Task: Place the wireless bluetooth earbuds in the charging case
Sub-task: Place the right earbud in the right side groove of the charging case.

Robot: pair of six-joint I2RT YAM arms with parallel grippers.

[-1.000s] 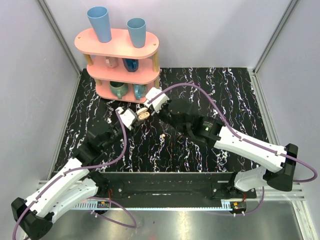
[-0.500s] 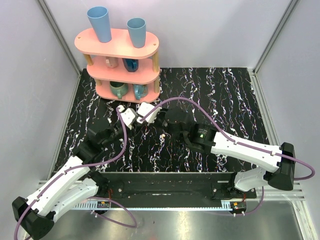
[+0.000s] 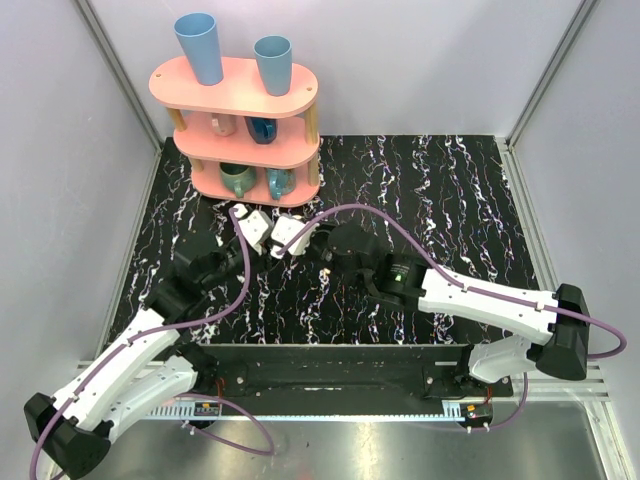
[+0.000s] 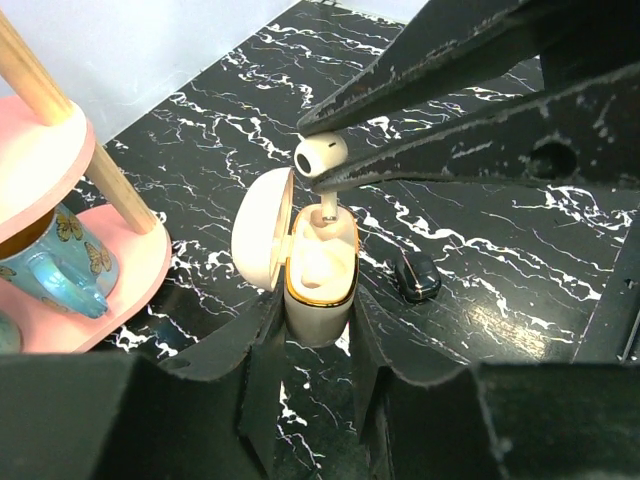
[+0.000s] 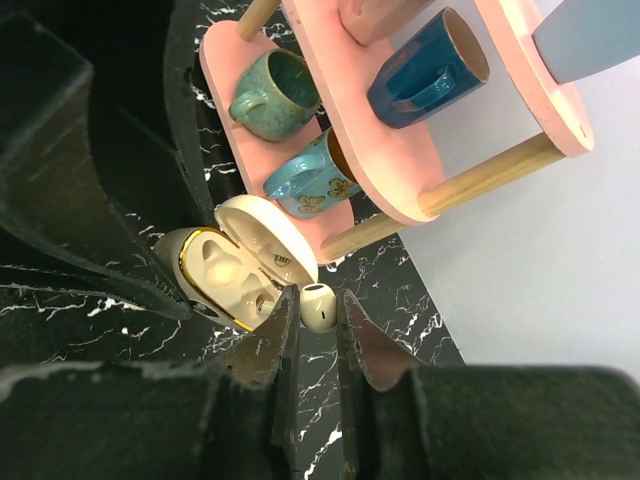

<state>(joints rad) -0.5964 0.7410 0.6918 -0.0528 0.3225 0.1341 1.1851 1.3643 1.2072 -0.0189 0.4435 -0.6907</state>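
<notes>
1. The charging case (image 4: 320, 285) stands upright left of the mat's middle, just in front of the shelf. It is cream-white and rounded, with a gold rim around its mouth, and its lid (image 4: 258, 228) is swung open to the left.
2. The left gripper (image 4: 318, 330) is clamped on the case's lower body, one dark finger on each side.
3. Right above the open mouth is one earbud (image 4: 320, 157), cream-white with a round head and a short stem. The stem points down and its tip is at the case's mouth.
4. The right gripper (image 5: 318, 322) reaches in from the right, pinched almost closed on that earbud's head.
5. Left of the case stands the pink shelf (image 4: 45, 160) with wooden posts. A light-blue butterfly cup (image 4: 50, 265) and a green cup (image 5: 272, 95) sit on its lowest tier, and a dark-blue cup (image 5: 425, 70) sits one tier up.
6. Right of the case, apart from it, a small black object (image 4: 416, 275) lies on the black marbled mat (image 4: 480, 250).
7. From above, the two white gripper heads crowd together and hide the case and earbud. A pale shape fills the case's near well; whether it is the second earbud I cannot tell.
</notes>
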